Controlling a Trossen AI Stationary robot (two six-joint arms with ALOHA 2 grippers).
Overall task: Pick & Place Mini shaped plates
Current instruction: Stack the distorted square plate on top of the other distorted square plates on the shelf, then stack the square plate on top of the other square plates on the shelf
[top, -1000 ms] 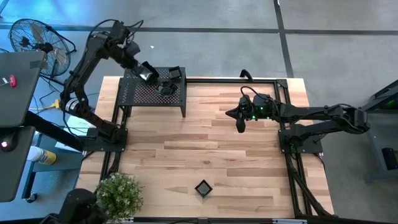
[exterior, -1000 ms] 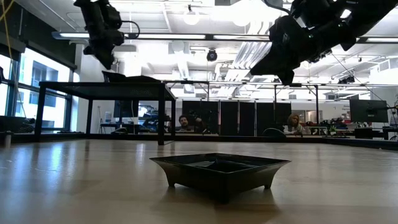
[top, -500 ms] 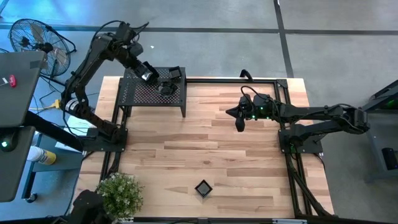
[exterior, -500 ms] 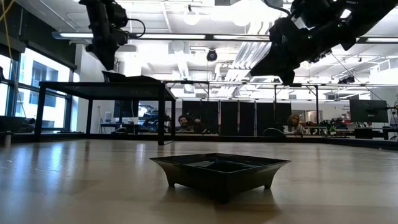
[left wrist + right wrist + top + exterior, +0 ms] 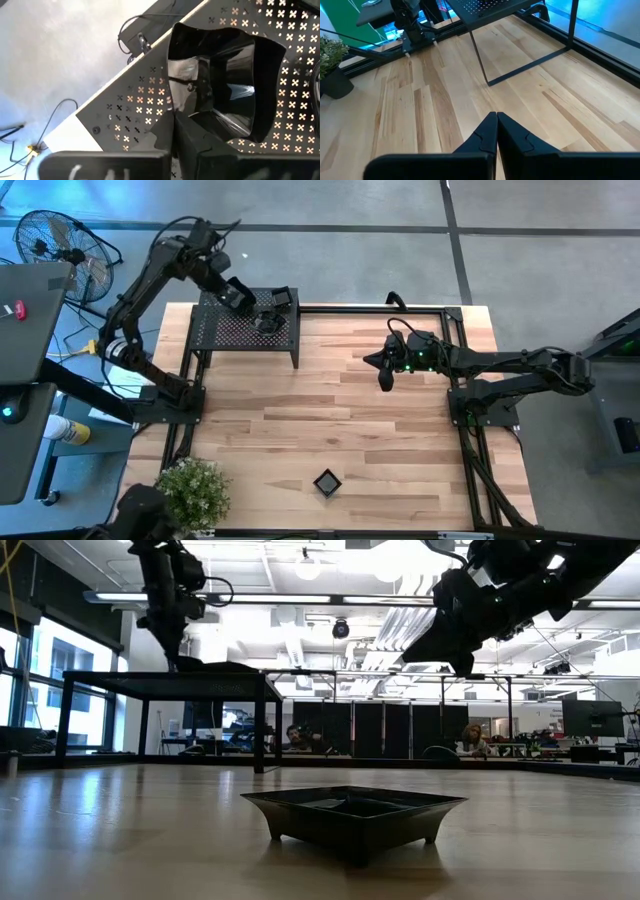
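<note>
Left gripper (image 5: 175, 122) at a glossy black plate (image 5: 220, 85) on the perforated shelf (image 5: 245, 328); right gripper (image 5: 496, 131) idle over the table (image 5: 330, 420).
The left jaws are pressed together at the near rim of the plate; whether they pinch that rim cannot be told. More small plates (image 5: 275, 310) sit just beside it at the shelf's back corner. One square plate (image 5: 327, 481) lies alone at the table's front edge, near a potted plant (image 5: 190, 492). The right jaws are pressed together, holding nothing, above bare wood.
</note>
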